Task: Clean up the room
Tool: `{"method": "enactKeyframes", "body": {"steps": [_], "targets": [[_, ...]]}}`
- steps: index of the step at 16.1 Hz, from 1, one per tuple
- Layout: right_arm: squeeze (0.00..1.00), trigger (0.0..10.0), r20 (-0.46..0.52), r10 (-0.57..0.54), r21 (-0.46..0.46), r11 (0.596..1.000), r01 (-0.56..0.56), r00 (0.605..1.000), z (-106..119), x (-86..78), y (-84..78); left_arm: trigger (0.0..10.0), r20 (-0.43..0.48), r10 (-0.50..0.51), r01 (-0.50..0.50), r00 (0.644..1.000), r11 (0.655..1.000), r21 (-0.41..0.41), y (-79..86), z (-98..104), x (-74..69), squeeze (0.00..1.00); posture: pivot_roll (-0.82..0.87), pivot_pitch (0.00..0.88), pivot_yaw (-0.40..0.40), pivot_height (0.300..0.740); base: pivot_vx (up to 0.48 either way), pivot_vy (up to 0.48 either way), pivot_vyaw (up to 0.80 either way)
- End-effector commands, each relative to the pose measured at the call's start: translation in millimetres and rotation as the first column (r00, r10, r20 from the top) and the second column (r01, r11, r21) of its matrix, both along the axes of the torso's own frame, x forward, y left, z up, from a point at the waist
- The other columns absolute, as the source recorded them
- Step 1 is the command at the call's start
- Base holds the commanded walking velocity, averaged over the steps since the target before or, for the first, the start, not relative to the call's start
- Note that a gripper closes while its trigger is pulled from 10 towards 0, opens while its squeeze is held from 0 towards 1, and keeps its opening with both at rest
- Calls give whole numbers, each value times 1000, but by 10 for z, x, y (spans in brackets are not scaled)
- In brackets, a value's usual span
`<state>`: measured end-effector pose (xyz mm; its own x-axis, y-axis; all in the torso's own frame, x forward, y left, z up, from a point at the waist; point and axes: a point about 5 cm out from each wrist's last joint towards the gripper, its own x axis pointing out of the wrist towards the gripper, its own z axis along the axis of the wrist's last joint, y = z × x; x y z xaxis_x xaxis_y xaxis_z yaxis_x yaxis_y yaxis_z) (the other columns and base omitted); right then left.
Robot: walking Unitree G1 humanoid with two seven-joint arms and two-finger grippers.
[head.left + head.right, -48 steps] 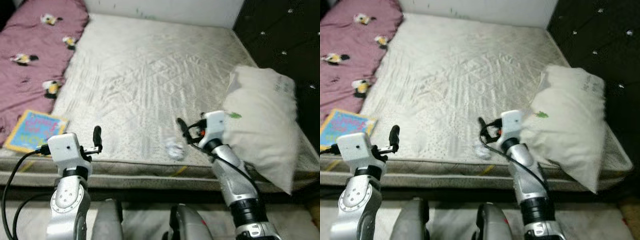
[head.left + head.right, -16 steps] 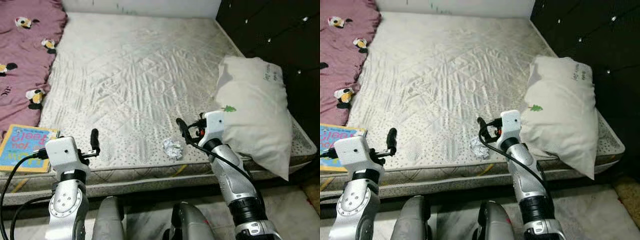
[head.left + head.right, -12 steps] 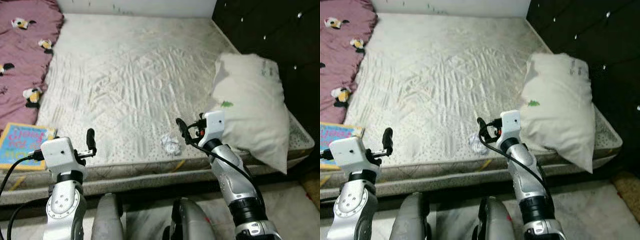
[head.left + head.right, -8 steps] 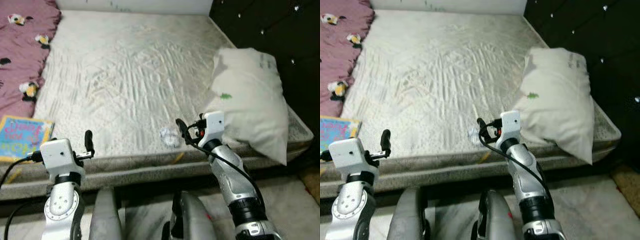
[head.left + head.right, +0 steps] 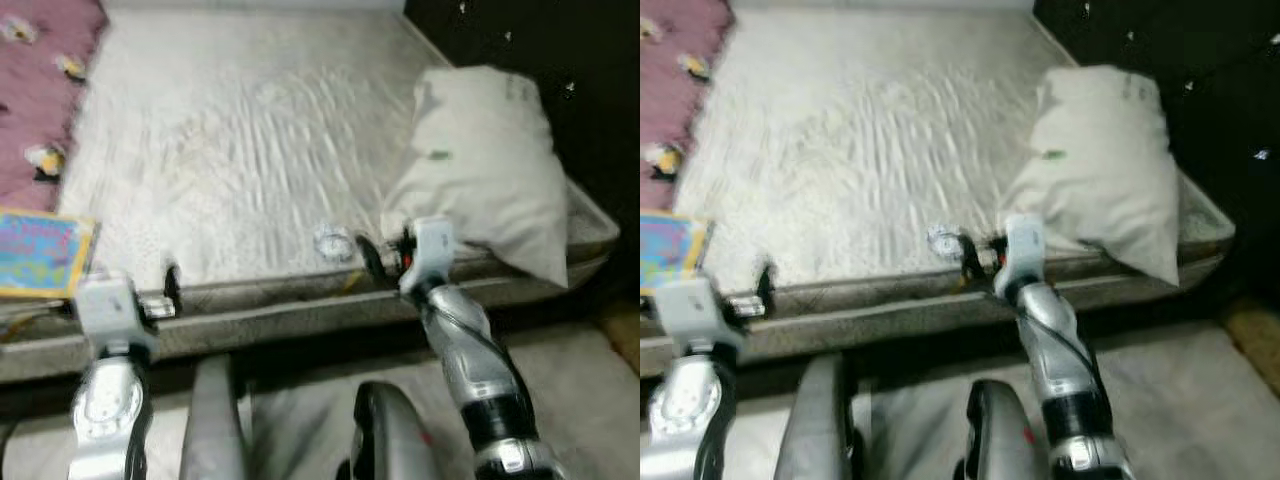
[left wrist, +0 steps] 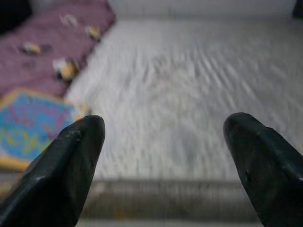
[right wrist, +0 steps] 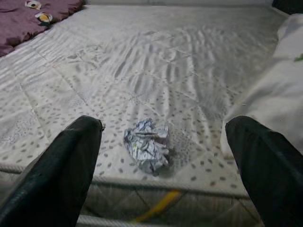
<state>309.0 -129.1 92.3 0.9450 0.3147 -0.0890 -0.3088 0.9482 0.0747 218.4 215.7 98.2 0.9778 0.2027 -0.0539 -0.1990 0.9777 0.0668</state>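
Cleanup barely started: crumpled paper [image 7: 147, 145] lies untouched near the mattress [image 5: 250, 130] front edge, just beside the pillow [image 5: 485, 150]. Right pincer [image 7: 165, 165] spread, facing it; left pincer [image 6: 165, 156] spread, empty.

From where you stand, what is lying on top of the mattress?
On the mattress: a crumpled paper ball near the front edge, a white pillow at the right, a colourful book and a purple blanket at the left. Whatever lies under the pillow or blanket is covered.
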Motion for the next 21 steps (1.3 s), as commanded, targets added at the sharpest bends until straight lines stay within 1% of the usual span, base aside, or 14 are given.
{"method": "enactKeyframes", "body": {"steps": [1,3,6,7,10,12,18,20,21], "targets": [[0,10000,28,-8,2,1000,8,1000,76,29,-22,10000,26,-10,10,1000,1000,9,31,53,45,0,29,72,-101,582,0,0,0],[0,10000,28,-10,3,1000,10,1000,77,28,-27,10000,26,-13,12,1000,1000,9,22,46,57,0,26,73,-102,582,0,0,0],[0,10000,24,8,-3,1000,-8,1000,70,26,-13,10000,37,-29,29,999,1000,-1,-49,40,75,0,27,74,-105,582,0,0,0],[0,10000,27,26,-1,1000,-26,999,72,24,4,10000,40,-33,33,999,999,-5,-80,33,73,0,27,75,-106,567,0,0,0],[0,10000,27,39,-7,999,-39,999,74,21,22,10000,48,-31,32,998,999,-17,-99,37,71,0,28,77,-109,532,0,0,0],[0,10000,23,49,-10,999,-49,999,71,27,33,10000,62,-21,23,998,1000,-20,-97,54,76,0,30,76,-109,522,0,0,0],[0,10000,20,63,-9,998,-63,998,62,29,47,10000,75,12,-9,997,999,-42,-49,70,67,0,34,72,-111,522,0,0,0],[0,10000,21,83,-28,996,-83,996,57,32,73,10000,74,8,-4,997,999,-46,-52,68,67,0,35,70,-112,522,0,0,0],[0,10000,37,103,-39,994,-102,994,71,22,101,10000,77,0,5,997,998,-55,-60,71,63,0,37,68,-115,522,0,0,800]]}}
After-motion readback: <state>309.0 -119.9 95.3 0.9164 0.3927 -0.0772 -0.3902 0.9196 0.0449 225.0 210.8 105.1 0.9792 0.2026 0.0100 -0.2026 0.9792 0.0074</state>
